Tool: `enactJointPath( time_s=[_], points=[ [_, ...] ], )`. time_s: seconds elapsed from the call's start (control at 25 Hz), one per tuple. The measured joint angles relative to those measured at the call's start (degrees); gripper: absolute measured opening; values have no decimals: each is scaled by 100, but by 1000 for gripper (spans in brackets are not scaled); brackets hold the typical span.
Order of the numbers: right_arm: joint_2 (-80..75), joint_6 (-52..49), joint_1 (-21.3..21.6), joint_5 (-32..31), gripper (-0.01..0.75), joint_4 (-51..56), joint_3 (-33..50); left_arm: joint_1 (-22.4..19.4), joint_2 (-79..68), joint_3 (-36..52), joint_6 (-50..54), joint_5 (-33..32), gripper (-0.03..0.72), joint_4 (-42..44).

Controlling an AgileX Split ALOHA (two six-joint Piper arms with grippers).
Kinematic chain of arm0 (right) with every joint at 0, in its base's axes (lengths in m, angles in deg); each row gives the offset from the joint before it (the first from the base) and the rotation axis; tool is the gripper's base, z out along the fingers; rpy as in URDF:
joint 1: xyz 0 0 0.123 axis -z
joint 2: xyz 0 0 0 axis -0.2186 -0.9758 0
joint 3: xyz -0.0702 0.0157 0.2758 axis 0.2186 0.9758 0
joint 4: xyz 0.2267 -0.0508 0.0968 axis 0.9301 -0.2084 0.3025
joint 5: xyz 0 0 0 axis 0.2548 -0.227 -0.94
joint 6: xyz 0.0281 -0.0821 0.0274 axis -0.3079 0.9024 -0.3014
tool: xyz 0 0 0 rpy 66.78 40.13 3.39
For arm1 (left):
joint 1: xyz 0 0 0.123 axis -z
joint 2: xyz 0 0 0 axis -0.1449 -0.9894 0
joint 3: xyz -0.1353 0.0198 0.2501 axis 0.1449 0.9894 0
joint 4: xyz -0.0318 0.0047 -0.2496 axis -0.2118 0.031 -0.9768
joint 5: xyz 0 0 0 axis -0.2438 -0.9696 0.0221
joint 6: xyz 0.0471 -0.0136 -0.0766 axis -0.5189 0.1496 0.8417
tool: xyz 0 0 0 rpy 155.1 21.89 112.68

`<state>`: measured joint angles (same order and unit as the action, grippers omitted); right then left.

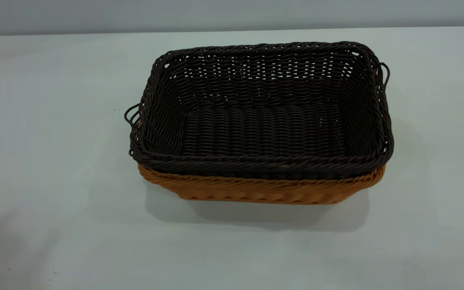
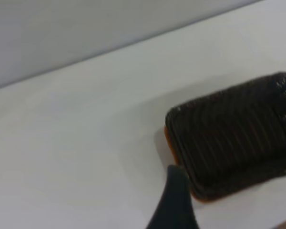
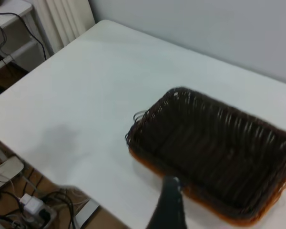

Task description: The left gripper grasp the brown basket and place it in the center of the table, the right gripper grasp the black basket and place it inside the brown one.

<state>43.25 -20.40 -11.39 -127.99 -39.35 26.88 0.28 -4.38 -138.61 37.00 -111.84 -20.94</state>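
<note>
The black basket (image 1: 262, 117) sits nested inside the brown basket (image 1: 256, 191) in the middle of the table (image 1: 46, 161). Only the brown basket's front rim and lower wall show beneath it. Neither gripper appears in the exterior view. In the left wrist view my left gripper (image 2: 229, 214) hangs high above the table, off the baskets' short end. Only one of its black fingers (image 2: 174, 202) shows, with nothing between the jaws. My right gripper (image 3: 205, 210) is also raised, back from the nested baskets (image 3: 214, 152). One of its fingers (image 3: 169, 205) shows, and it holds nothing.
Bare white tabletop surrounds the baskets on all sides. The right wrist view shows the table's edge (image 3: 47, 171) with cables and a power strip (image 3: 33, 205) on the floor below, and a white radiator (image 3: 62, 19) beyond the table's corner.
</note>
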Motion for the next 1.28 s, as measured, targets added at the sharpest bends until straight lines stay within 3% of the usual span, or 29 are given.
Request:
enactJointPath(
  time_s=[0.32, 0.56, 0.92, 1.28],
  points=[
    [1633, -456, 0, 82, 575, -714, 1435, 0, 2441, 2318, 65, 0, 562, 5],
    [2440, -1411, 0, 319, 575, -2402, 2021, 0, 3880, 3606, 65, 0, 562, 23],
    [2542, -1551, -71, 637, 575, -2903, 2523, 0, 5063, 4718, 79, 28, 562, 655],
    [2542, -1353, -406, 659, 575, -2842, 2575, 0, 5150, 5579, 234, 218, 562, 879]
  ],
)
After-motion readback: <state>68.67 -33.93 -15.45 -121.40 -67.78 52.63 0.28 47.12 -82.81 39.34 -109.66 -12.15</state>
